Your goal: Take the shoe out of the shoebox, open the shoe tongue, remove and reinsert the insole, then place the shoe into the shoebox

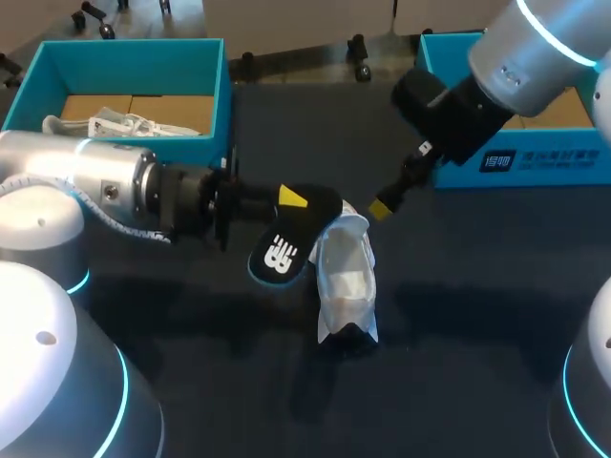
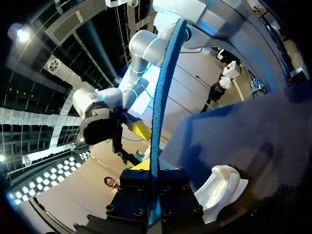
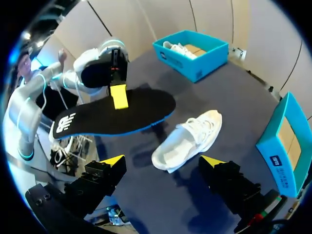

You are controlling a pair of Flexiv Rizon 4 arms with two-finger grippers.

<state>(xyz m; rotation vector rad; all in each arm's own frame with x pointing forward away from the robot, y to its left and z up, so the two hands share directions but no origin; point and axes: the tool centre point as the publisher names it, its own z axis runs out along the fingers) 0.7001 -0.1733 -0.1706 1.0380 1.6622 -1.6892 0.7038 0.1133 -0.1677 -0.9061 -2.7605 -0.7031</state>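
Left gripper (image 1: 291, 200), clamped on the insole (image 1: 284, 243), held it just left of the shoe (image 1: 346, 277), which lay near-to-far

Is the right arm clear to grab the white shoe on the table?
Probably yes: the right gripper is open, the shoe lies bare ahead of it, and the insole in the left gripper hangs to one side.

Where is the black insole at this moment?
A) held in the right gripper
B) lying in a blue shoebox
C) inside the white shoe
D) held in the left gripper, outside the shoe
D: the left gripper is shut on the black insole and holds it in the air beside the white shoe, which lies on the table; the right gripper is open.
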